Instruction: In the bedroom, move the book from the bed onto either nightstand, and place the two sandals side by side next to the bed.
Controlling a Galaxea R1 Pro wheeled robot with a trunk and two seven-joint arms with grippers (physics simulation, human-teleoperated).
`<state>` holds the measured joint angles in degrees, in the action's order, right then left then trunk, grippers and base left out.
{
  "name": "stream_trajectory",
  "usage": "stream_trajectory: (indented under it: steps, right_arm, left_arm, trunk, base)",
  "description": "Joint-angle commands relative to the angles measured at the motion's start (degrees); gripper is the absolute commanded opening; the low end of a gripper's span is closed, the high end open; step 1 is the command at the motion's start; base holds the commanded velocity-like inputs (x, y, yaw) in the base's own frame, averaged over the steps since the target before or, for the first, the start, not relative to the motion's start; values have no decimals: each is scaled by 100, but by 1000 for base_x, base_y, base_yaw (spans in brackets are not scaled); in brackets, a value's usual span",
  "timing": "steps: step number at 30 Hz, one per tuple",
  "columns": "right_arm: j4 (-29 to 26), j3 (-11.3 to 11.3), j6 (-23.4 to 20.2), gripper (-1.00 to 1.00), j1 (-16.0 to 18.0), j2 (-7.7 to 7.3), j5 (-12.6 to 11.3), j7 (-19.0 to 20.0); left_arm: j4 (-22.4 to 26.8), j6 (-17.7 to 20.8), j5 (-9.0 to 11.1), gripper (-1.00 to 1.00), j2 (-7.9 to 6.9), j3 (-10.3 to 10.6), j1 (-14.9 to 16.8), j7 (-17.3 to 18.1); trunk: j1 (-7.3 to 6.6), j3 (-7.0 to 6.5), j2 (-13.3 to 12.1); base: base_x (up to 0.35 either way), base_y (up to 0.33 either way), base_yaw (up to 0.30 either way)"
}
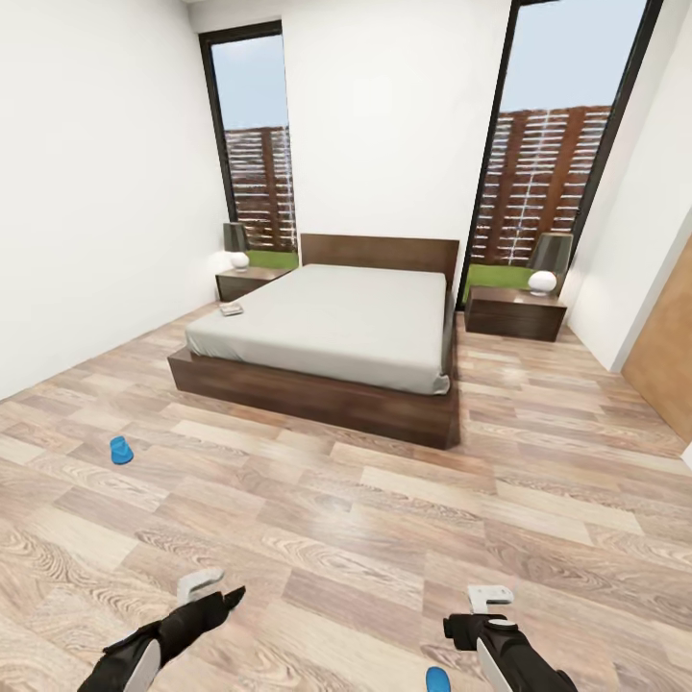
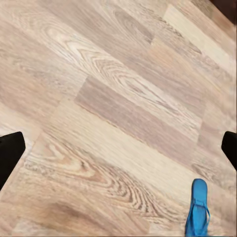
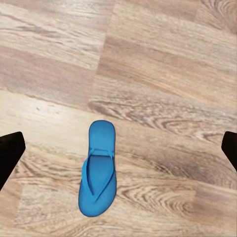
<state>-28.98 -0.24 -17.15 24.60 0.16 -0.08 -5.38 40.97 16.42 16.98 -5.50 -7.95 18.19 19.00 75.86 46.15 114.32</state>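
We see one blue sandal (image 3: 98, 169) flat on the floor (image 3: 163, 64) between our right gripper's (image 3: 118, 148) wide-open, empty fingers (image 3: 9, 150), the other sandal (image 1: 120, 449) at ten o'clock, left fingers (image 2: 10, 153) open too.

wood-plank floor (image 1: 384, 538), pale brown, bears the bed (image 1: 332, 332) at the room's far middle. book (image 1: 231, 309) lies flat on the mattress at the bed's left edge, toward the foot. one nightstand (image 1: 245, 282) stands on the floor left of the bed, another nightstand (image 1: 514, 312) right of it, a lamp on each. one blue sandal (image 1: 120, 450) rests on the floor, well out from the bed's front left corner. second sandal (image 3: 98, 170) lies flat, strap up, well in front of the bed's foot.
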Motion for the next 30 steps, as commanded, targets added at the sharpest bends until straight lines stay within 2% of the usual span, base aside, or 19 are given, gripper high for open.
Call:
stream_trajectory:
  steps: [1, 3, 4, 6, 8, 9, 14, 16, 23, 30]
  right_arm:
    - [-11, -2, -34, 100, 1, 2, -1, -16]
    - [-11, -2, -34, 100, 1, 2, -1, -16]
    - [-11, 0, -34, 100, 1, 2, -1, -14]
    - [-11, 0, -34, 100, 1, 2, -1, -10]
    - [-11, -1, -34, 100, 1, 2, -1, -9]
    - [-11, -1, -34, 100, 1, 2, -1, -7]
    - [-1, 0, -34, 100, 1, 2, -3, -7]
    - [13, 5, -34, 100, 1, 8, -7, -7]
    - [23, 7, -34, 100, 1, 10, -10, -7]
    - [24, 7, -35, 100, 1, 38, -4, -6]
  left_arm:
    - [373, 576, 131, 100, -105, -34, 0, 225]
    - [800, 1051, 183, 100, -170, -44, 0, 356]
    - [1295, 1467, 241, 100, -210, -52, 0, 452]
    - [1895, 1883, 343, 100, -242, -56, 0, 568]
    - [2189, 2048, 446, 100, -255, -51, 0, 653]
    - [2636, 2276, 863, 100, -240, -11, 1, 844]
    - [2707, 2321, 972, 100, -230, -15, 1, 970]
    - [2707, 2334, 990, 100, -245, -27, 1, 1288]
    - [2697, 2339, 980, 100, -258, -32, 2, 1818]
    - [2697, 2338, 974, 100, -259, -31, 0, 1930]
  trunk:
    - [22, 24, 44]
    - [66, 60, 124]
    - [88, 78, 164]
    - [132, 114, 244]
    - [176, 150, 325]
    - [198, 168, 365]
    - [308, 258, 565]
    - [352, 294, 645]
    - [505, 419, 926]
    - [659, 545, 1207]
  base:
    - [0, 0, 0]
    - [0, 0, 0]
    - [0, 0, 0]
    - [0, 0, 0]
    - [0, 0, 0]
    - [0, 0, 0]
    - [0, 0, 0]
    - [0, 0, 0]
    - [0, 0, 0]
    - [0, 0, 0]
